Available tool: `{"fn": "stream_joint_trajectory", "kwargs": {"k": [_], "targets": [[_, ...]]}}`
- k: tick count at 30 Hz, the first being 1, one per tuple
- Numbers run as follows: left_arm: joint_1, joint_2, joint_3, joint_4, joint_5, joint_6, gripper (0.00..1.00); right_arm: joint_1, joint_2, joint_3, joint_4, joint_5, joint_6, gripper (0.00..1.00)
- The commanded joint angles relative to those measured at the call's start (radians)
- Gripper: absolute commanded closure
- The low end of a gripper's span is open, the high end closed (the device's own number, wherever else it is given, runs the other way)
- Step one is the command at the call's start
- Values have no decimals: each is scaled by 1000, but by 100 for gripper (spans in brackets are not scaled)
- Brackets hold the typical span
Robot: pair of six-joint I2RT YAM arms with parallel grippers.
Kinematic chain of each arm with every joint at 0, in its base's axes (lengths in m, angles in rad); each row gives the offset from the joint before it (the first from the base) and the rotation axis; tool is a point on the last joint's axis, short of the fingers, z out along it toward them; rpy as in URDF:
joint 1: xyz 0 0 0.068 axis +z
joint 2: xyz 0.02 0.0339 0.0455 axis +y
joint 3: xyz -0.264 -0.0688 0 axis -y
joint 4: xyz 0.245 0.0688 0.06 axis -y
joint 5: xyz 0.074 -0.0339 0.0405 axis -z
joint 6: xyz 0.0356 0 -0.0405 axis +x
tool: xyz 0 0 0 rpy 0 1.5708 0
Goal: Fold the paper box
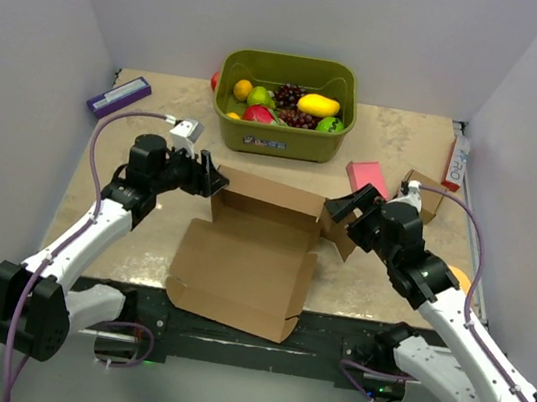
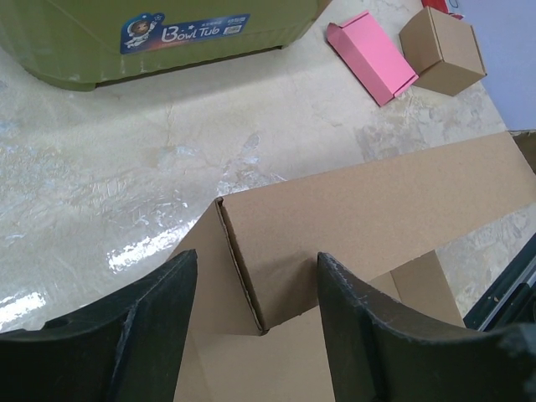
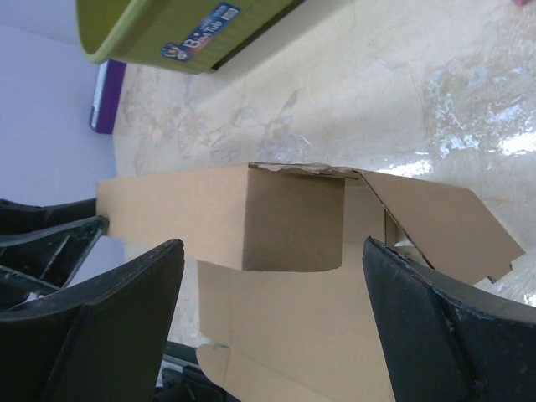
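Looking from above, we find the paper box (image 1: 245,258) in the middle of the desk (image 1: 399,140) between both arms, with its rear wall raised and its broad front panel lying flat toward the near edge, so we judge the fold barely begun. Through the left wrist camera, the left jaws stand parted astride the wall's left corner, gripping nothing. Through the right wrist camera, the right jaws gape likewise around the right end panel, leaving sides, front and lid to close.
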State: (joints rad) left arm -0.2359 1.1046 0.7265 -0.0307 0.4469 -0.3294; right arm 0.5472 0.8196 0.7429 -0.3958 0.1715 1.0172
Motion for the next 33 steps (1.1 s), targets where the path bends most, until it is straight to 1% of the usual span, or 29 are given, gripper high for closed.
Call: {"fn": "stream_joint_trajectory", "kwargs": {"k": [1, 5, 11, 15, 19, 23, 30, 31, 33], "targets": [[3, -9, -9, 14, 13, 6, 39, -6, 35, 32, 49, -16, -22, 11], [3, -20, -12, 9, 1, 12, 39, -6, 75, 3, 127, -53, 3, 18], [3, -15, -15, 11, 10, 12, 42, -6, 121, -43, 247, -112, 33, 24], [4, -15, -15, 11, 16, 12, 43, -4, 156, -85, 374, -164, 79, 29], [3, -17, -16, 12, 15, 12, 43, -6, 196, -102, 439, -170, 112, 32], [3, -15, -16, 11, 16, 12, 43, -6, 193, -122, 515, -170, 158, 37], [3, -15, -16, 12, 24, 10, 44, -4, 179, -180, 624, -141, 257, 51], [3, -15, -16, 12, 27, 9, 44, -4, 179, -186, 632, -141, 262, 55], [3, -14, -16, 14, 29, 9, 45, -6, 185, -191, 650, -142, 273, 58]]}}
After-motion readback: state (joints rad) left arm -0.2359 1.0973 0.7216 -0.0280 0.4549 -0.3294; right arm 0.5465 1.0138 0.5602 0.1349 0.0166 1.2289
